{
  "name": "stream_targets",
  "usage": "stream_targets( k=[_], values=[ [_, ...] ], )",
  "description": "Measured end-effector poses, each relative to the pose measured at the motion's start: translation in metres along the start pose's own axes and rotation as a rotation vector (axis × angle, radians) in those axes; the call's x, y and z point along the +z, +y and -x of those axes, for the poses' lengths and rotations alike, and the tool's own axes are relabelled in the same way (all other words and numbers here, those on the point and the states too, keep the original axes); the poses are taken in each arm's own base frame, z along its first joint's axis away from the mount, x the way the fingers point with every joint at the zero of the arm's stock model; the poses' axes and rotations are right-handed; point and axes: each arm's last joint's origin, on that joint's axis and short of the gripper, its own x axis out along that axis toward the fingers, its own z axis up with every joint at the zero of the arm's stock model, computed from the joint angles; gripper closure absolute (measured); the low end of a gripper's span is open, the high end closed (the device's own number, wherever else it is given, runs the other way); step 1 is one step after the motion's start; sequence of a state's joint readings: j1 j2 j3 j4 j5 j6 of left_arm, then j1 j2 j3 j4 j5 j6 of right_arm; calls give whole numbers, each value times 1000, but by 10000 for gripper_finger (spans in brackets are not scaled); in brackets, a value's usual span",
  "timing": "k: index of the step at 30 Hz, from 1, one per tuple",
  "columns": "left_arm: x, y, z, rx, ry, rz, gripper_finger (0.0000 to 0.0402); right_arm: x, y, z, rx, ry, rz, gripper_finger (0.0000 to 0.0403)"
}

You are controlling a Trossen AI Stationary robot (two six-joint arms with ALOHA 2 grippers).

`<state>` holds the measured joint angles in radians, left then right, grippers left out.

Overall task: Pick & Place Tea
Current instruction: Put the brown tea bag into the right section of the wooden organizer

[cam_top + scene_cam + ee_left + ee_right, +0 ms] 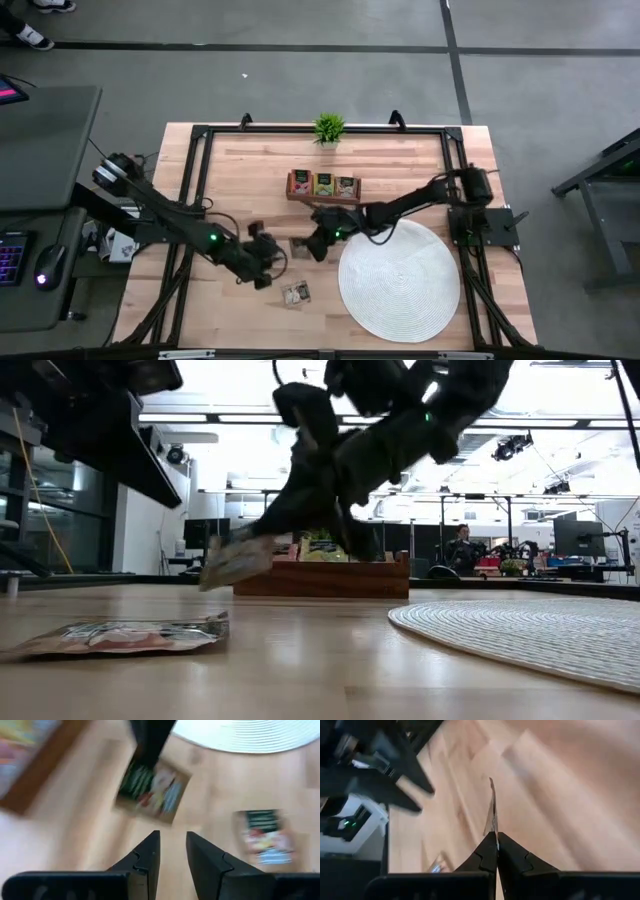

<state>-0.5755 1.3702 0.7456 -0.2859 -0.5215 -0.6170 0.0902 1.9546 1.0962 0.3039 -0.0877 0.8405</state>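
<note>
1. The right gripper (496, 840) has its fingers pressed together on the edge of a tea packet (492, 812). The packet sticks straight out past the fingertips, thin edge on. In the low view the packet (235, 560) hangs clear of the table (320, 660), tilted, so it is lifted rather than resting.

2. An edge pinch suits a flat packet; the hold looks narrow, so I judge a quick swing could let it slip or twist.

3. A second packet (296, 293) lies flat on the wood, just beside the left gripper (270, 262) and well short of the right one. In the left wrist view it shows as the packet (265, 837) off to one side of the fingers.

4. The left gripper (172, 855) has its fingers a little apart with nothing between them. It hovers low, facing the held packet (152, 795), close enough that the two arms could crowd each other.

5. The round white mat (400, 280) lies close beside the right gripper, toward that arm's own base. It is bare and wide, with plenty of room, but the wooden box looks the likely place to set the packet.

6. Beyond the right gripper, toward the far edge of the table, a wooden box (323, 187) holds more packets standing in a row. A small potted plant (328, 128) stands farther off at the far edge, well out of the way.

7. The table's near edge and black frame rails (195, 180) lie well apart from both grippers.
</note>
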Motion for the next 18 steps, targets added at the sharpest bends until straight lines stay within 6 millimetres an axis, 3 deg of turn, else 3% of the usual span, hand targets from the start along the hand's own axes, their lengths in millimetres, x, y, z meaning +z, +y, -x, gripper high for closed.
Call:
stream_targets(
  k=[3,9,13,18],
  values=[
    [1,14,17,79,-1,-27,309,20,6,23,-35,-57,45,403],
    [2,34,43,180,-24,-70,309,53,14,88,-221,-140,135,403],
    [6,42,54,193,-60,-106,309,64,0,131,-418,-137,149,403],
    [15,54,56,198,-67,-145,309,67,-23,162,-446,-174,131,403]
  ],
)
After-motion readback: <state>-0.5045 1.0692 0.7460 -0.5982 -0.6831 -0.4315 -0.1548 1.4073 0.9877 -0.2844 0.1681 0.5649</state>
